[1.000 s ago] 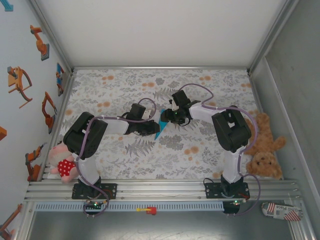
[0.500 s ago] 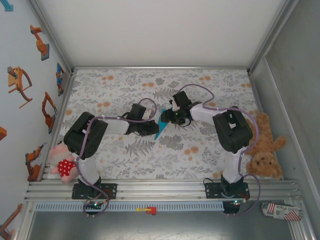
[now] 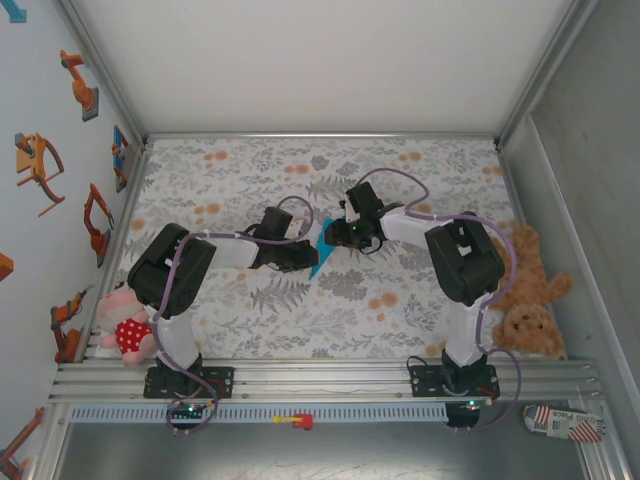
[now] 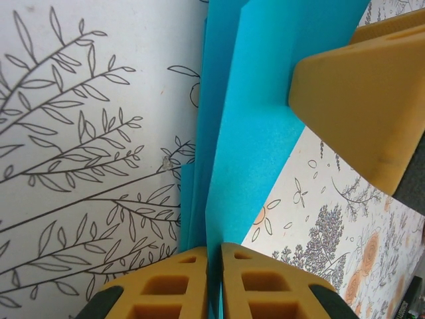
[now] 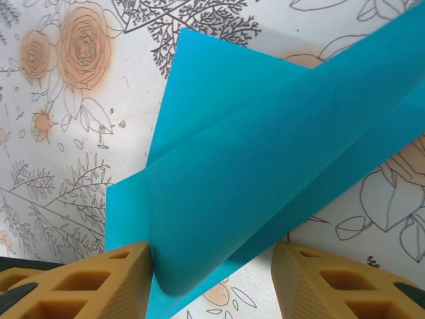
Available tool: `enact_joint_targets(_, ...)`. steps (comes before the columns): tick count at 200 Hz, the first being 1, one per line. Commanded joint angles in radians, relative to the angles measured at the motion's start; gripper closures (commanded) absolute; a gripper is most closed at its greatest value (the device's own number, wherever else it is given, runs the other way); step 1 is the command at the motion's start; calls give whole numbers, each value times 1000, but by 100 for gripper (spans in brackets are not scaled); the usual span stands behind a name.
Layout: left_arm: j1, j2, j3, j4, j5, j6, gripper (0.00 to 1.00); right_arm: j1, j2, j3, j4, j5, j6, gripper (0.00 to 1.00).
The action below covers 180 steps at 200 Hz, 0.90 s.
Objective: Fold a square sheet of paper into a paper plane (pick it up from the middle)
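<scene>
I'm pinching the narrow turquoise-blue folded paper plane (image 4: 246, 133) in my left tool (image 4: 214, 256), clamped tight; my right tool (image 5: 211, 272) is straddling it, jaws apart.

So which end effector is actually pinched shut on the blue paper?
The left end effector: its fingers clamp the folded blue paper, while the right end effector has its fingers apart.

A floral tablecloth (image 3: 250, 330) lies spread across the table (image 3: 320, 368)
</scene>
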Motion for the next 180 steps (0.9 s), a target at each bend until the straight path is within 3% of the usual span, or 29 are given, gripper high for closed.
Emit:
enact_joint_targets(1, -6, 49, 1, -80, -35, 21, 87, 11, 101, 9, -131, 123, 26, 49)
enact_joint_targets(74, -4, 67, 26, -132, -48, 24, 87, 21, 98, 17, -155, 160, 76, 49)
enact_joint_targets(155, -3, 68, 40, -165, -43, 35, 85, 19, -262, -130, 32, 82, 84, 46)
enact_joint_targets(180, -1, 72, 44, -166, -38, 35, 85, 20, -256, -153, 128, -50, 109, 58)
